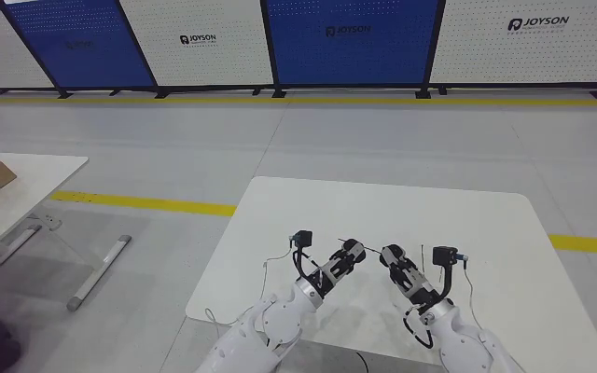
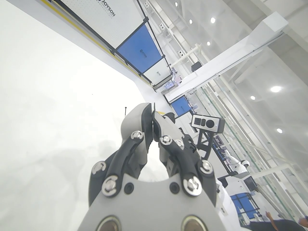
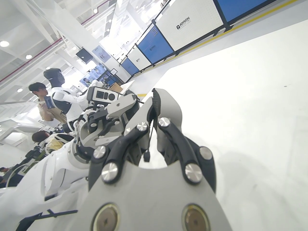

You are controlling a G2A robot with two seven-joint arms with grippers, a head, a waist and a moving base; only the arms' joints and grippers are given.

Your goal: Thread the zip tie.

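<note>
A thin black plastic zip tie (image 3: pixel 150 133), smooth and faintly glossy, lies between the ribbed black rubbery pads (image 3: pixel 156 102) of the right gripper (image 3: pixel 154 98). Its matt grey shells carry polished metal bolts (image 3: pixel 164 122), as on the left gripper (image 2: pixel 153 111), above a smooth matt white table (image 2: pixel 48 73).

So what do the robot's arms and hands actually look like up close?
Both arms have glossy white shells. The left hand and right hand match: pale grey metal fingers with black ribbed pads, black link bars and round silver screws. A small boxy camera sits on a black bracket by each wrist, with thin cables trailing.
</note>
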